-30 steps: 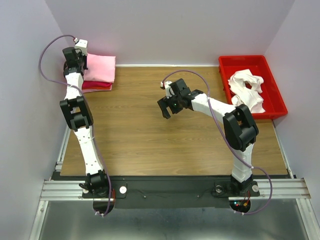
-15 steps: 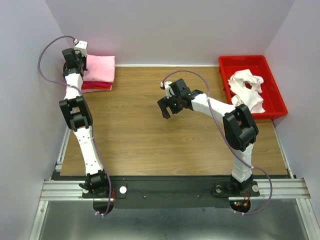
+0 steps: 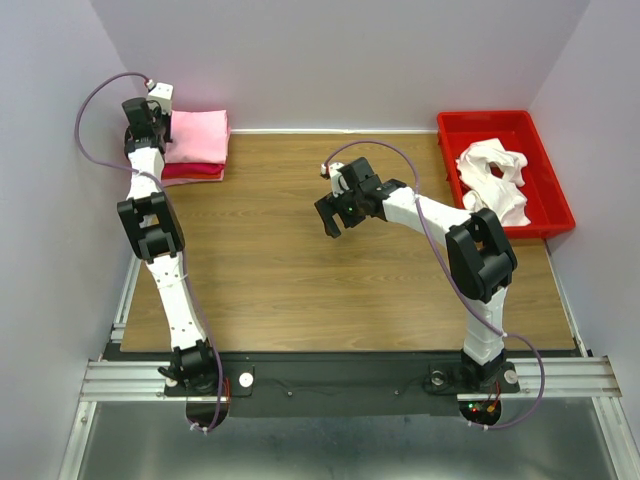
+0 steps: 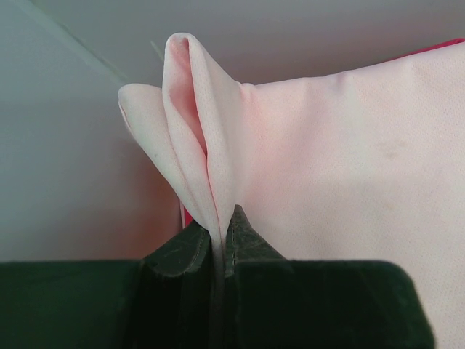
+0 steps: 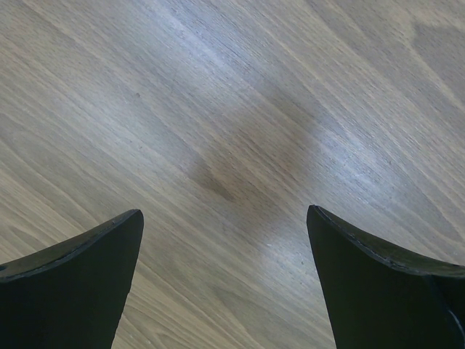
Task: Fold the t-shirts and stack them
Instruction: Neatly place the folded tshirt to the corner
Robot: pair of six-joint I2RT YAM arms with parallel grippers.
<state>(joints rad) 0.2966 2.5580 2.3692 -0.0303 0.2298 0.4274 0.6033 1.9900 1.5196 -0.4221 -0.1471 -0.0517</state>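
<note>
Overhead, the wooden table (image 3: 300, 280) is crossed by the left arm (image 3: 160, 255), stretched toward ten o'clock, and the right arm (image 3: 440, 220), bent toward centre; the light pink t-shirt (image 3: 202, 135), topping the ten o'clock stack (image 3: 195, 172), is pinched by the left gripper (image 4: 220, 222), while the right gripper (image 5: 224, 210) is held spread above bare wood.

The folded light pink t-shirt (image 3: 200, 135) is plain, with no print. In the left wrist view it warms toward salmon in its creases. Under it a magenta t-shirt (image 3: 195, 172) shows as a darker band. The white t-shirts (image 3: 492, 180) are pale against the bright red tray (image 3: 480, 123). The worktop (image 3: 300, 270) is brown wood grain, streaked light and dark. The left end effector (image 4: 218, 231) and right end effector (image 5: 225, 212) are matt black. The arms (image 3: 175, 295) are white with black joints, and the walls (image 3: 330, 60) are pale lilac.
</note>
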